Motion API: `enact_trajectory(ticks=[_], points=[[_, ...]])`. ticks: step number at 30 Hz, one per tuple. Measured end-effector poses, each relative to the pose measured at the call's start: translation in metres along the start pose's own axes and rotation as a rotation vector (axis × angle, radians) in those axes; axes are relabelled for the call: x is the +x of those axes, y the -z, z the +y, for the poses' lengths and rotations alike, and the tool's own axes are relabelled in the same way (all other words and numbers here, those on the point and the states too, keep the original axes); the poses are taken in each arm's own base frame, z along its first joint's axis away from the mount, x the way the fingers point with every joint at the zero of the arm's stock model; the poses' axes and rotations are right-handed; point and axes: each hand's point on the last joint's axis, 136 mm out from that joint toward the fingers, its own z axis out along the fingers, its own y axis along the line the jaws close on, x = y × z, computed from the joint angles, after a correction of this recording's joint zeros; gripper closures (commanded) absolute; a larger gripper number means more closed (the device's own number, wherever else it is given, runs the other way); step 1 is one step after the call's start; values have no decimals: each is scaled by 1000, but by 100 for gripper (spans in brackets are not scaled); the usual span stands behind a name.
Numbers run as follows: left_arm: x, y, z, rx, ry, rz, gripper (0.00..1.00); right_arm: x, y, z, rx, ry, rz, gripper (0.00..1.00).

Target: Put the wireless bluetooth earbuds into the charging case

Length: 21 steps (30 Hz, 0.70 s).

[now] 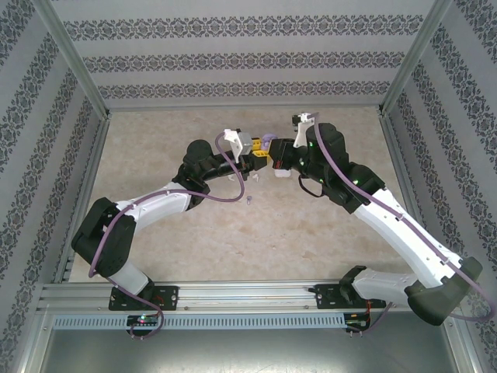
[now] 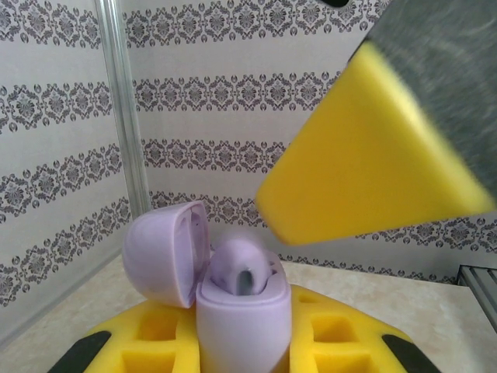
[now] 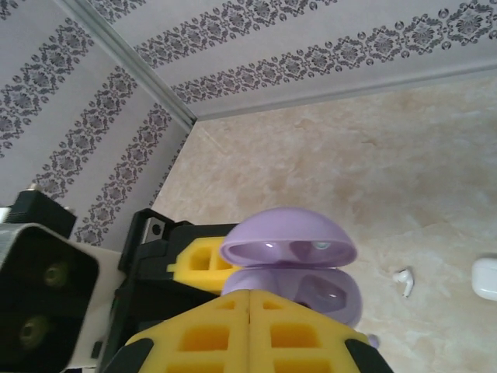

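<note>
While open, case (image 2: 241, 318) within left pincer (image 1: 259, 160)

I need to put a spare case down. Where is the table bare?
Bare: the wide tabletop from the near rail up to the loose earbud, and the strip along the back wall. Crowded: mid-table, where the left gripper and right gripper meet at the purple case.

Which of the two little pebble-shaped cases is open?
The lilac plastic case, gripped in the left claw with its lid flipped up; the white rounded case lies on the beige table, no lid raised.
</note>
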Motion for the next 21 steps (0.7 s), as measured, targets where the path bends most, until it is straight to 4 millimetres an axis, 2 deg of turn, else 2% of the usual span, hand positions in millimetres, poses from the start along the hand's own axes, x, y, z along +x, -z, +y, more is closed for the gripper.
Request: enact_trajectory(ticks=[6, 9, 12, 14, 16, 18, 19, 21], points=[[1, 0, 0, -1, 1, 2, 100, 0, -5, 2, 1, 2, 9, 100], [4, 1, 1, -7, 5, 7, 100, -3, 1, 4, -7, 2, -4, 100], [12, 8, 8, -37, 15, 22, 100, -12, 24, 10, -31, 3, -48, 100], [16, 18, 19, -79, 21, 26, 100, -17, 44, 11, -44, 3, -88, 100], [19, 33, 34, -137, 29, 27, 100, -18, 58, 7, -44, -4, -117, 90], [17, 48, 49, -203, 31, 18, 100, -12, 61, -5, -19, -26, -121, 74], [15, 54, 54, -229, 30, 11, 100, -8, 58, -12, -1, -33, -115, 65], [8, 67, 64, -286, 26, -12, 100, 11, 40, -32, 61, -52, -59, 48]])
